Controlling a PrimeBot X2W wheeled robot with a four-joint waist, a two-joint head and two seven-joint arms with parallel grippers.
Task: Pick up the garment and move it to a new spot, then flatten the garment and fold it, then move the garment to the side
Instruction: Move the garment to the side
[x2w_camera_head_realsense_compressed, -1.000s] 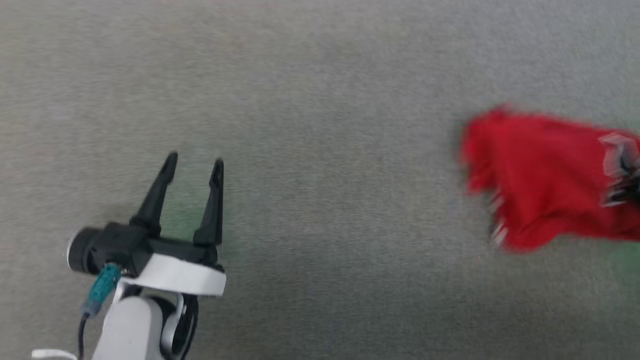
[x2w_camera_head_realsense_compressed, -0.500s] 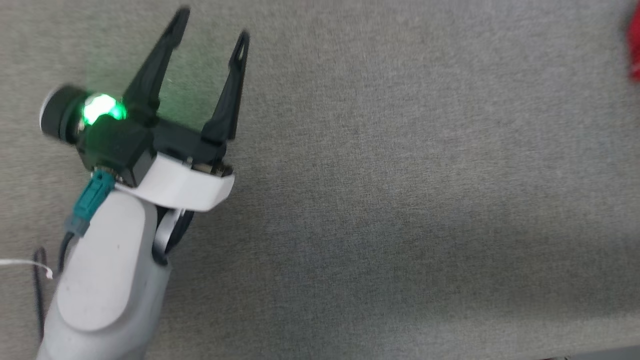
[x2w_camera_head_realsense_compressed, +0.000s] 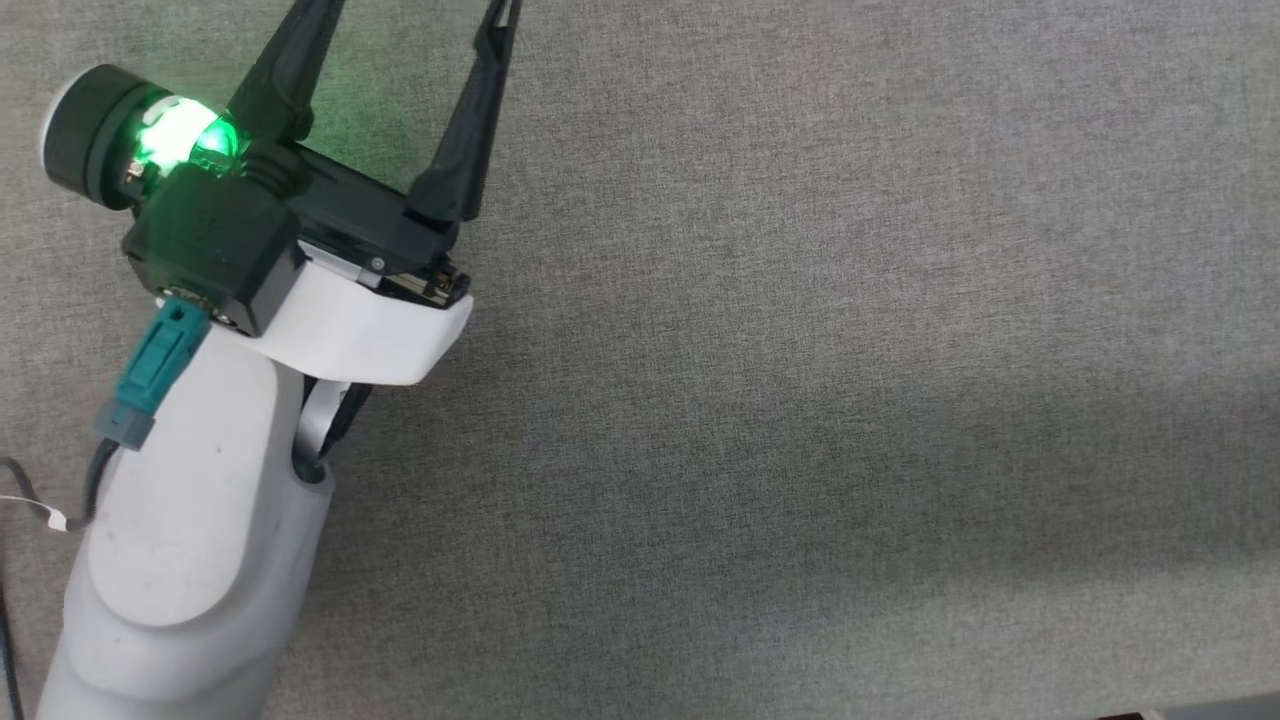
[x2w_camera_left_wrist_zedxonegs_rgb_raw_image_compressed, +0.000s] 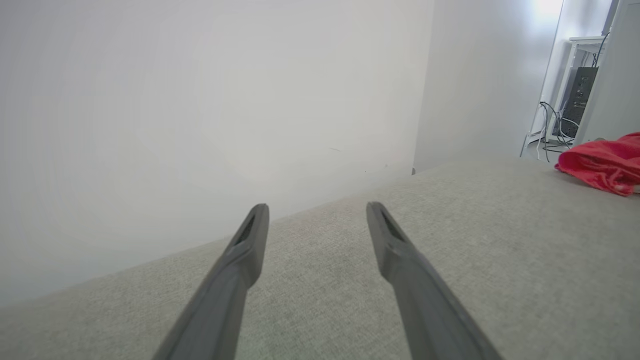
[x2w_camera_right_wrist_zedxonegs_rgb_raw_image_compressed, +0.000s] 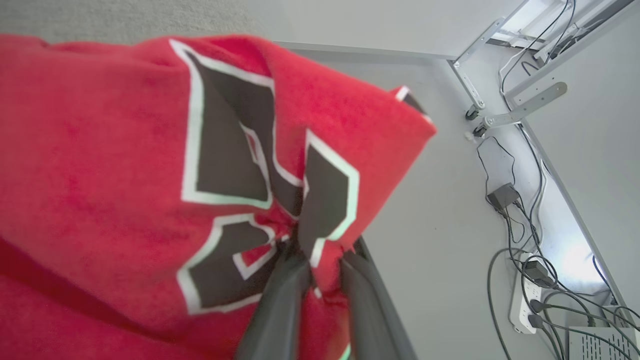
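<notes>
The garment (x2w_camera_right_wrist_zedxonegs_rgb_raw_image_compressed: 100, 150) is red cloth with black marks outlined in white. In the right wrist view it hangs bunched in front of the camera, and my right gripper (x2w_camera_right_wrist_zedxonegs_rgb_raw_image_compressed: 320, 260) is shut on a fold of it at the marks. The left wrist view shows the same garment (x2w_camera_left_wrist_zedxonegs_rgb_raw_image_compressed: 600, 165) as a red heap at the far right, over the grey tabletop. My left gripper (x2w_camera_head_realsense_compressed: 410, 12) sits at the upper left of the head view, open, its fingertips cut off by the top edge. Seen from its own wrist, the left gripper (x2w_camera_left_wrist_zedxonegs_rgb_raw_image_compressed: 315, 210) holds nothing, only bare table between its fingers.
The table (x2w_camera_head_realsense_compressed: 800, 400) has a grey woven cover. A white wall (x2w_camera_left_wrist_zedxonegs_rgb_raw_image_compressed: 200, 100) stands right behind it. Beyond the table's right end are a white desk frame with a computer case (x2w_camera_left_wrist_zedxonegs_rgb_raw_image_compressed: 577, 100), and cables and a power strip (x2w_camera_right_wrist_zedxonegs_rgb_raw_image_compressed: 530, 300) on the floor.
The head view has shifted, so the red garment, at its right edge a second ago, has left that picture. The left gripper now sits higher and larger in it, still open.
</notes>
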